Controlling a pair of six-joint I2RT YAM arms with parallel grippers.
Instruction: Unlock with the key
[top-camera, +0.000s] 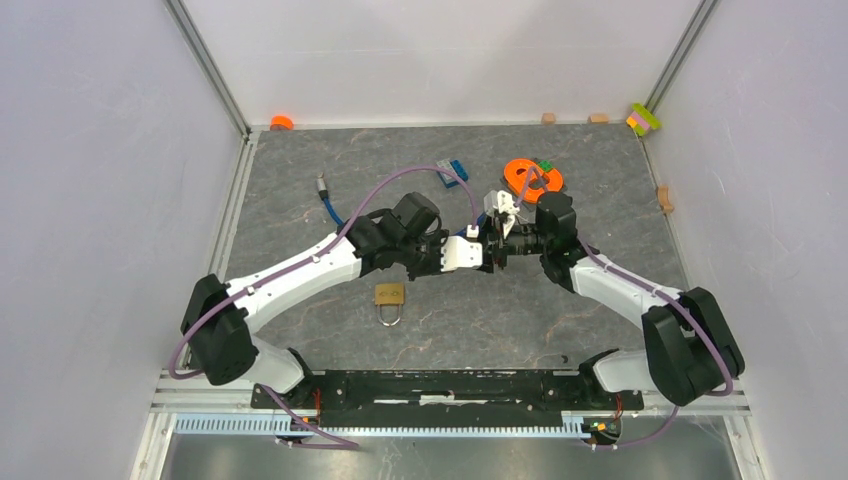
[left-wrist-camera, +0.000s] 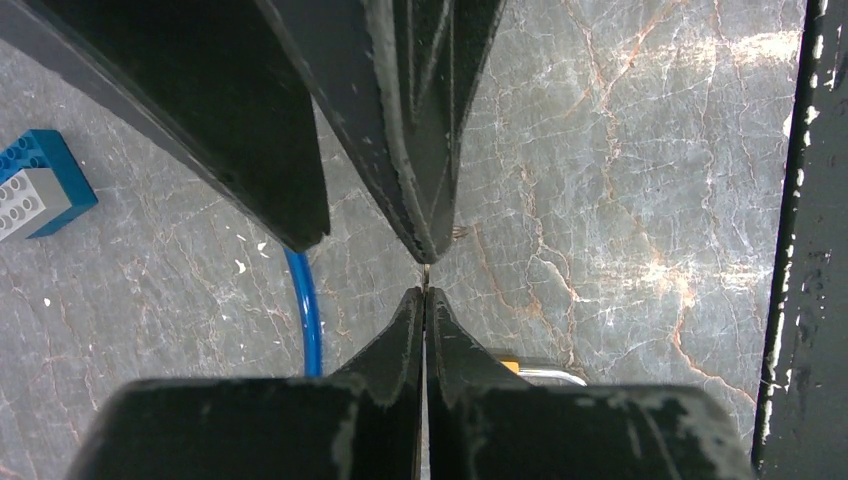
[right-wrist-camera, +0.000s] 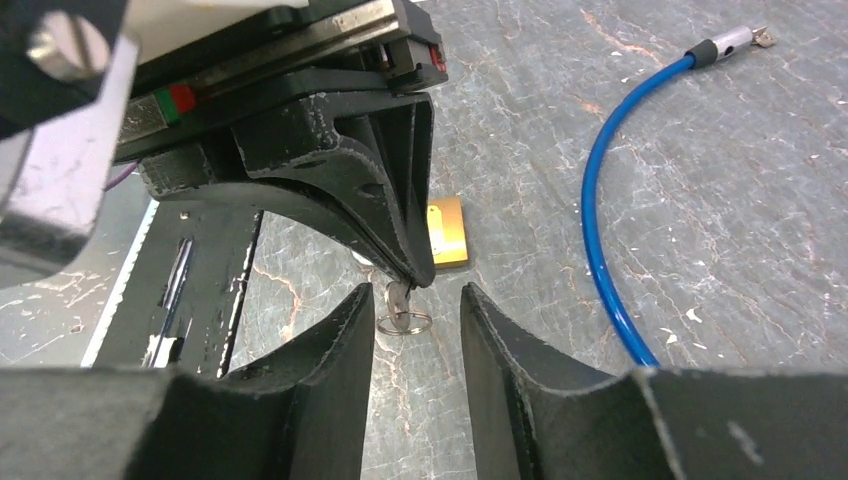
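Observation:
A brass padlock (top-camera: 390, 296) lies flat on the grey table, shackle toward the near edge, in front of the left arm. It also shows in the right wrist view (right-wrist-camera: 448, 232) and partly in the left wrist view (left-wrist-camera: 515, 367). My left gripper (top-camera: 488, 250) (left-wrist-camera: 425, 300) is shut on a small silver key (right-wrist-camera: 398, 297) with a wire ring (right-wrist-camera: 405, 322), held above the table. In the left wrist view the key is a thin sliver (left-wrist-camera: 425, 276). My right gripper (top-camera: 503, 242) (right-wrist-camera: 415, 300) is open, tip to tip with the left, its fingers on either side of the key.
A blue cable (top-camera: 330, 207) (right-wrist-camera: 600, 250) lies behind the left arm. A blue brick (top-camera: 455, 172) (left-wrist-camera: 35, 185) and an orange disc (top-camera: 532, 177) lie at the back. Small blocks line the back wall and right edge.

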